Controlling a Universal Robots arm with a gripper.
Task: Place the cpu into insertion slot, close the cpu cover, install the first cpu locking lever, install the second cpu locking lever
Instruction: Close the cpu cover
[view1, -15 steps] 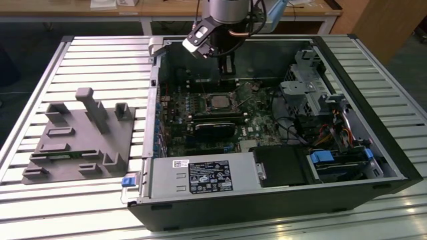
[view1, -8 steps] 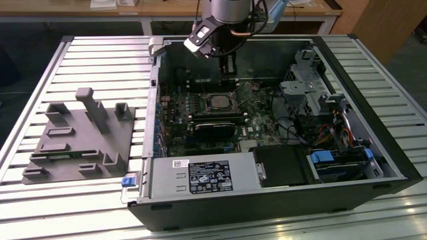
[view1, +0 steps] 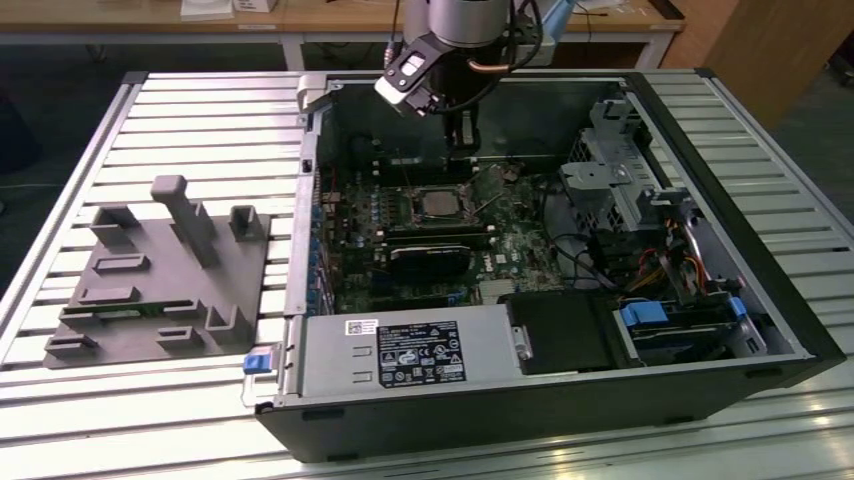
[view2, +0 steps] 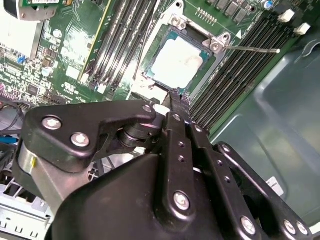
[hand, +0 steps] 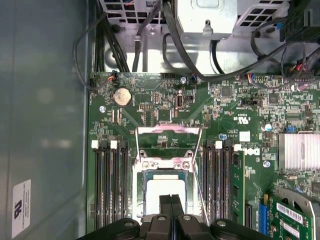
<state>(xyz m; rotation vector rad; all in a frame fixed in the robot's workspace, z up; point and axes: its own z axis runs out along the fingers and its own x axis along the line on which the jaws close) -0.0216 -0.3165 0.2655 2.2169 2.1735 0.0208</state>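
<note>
- The gripper is hanging just over the cpu. Its two black fingers are pressing flat together with nothing between them, and their tips are covering the chip's near edge.
- In the second wrist view the gripper's own black linkage is blocking much of the motherboard, and it is hiding the near rim of the insertion slot.
- The cpu is lying flat in the insertion slot, pale top facing up.
- The cpu cover is standing swung open beyond the socket, with green board showing through its middle.
- A thin locking lever is sticking out sideways over the memory slots.
- In the exterior view the arm is reaching down into the open computer case. Its fingertips are hard to make out against the dark back wall.
- A power supply is sitting in the case's near corner.
- A grey fixture is resting beside the case on the slatted table.
</note>
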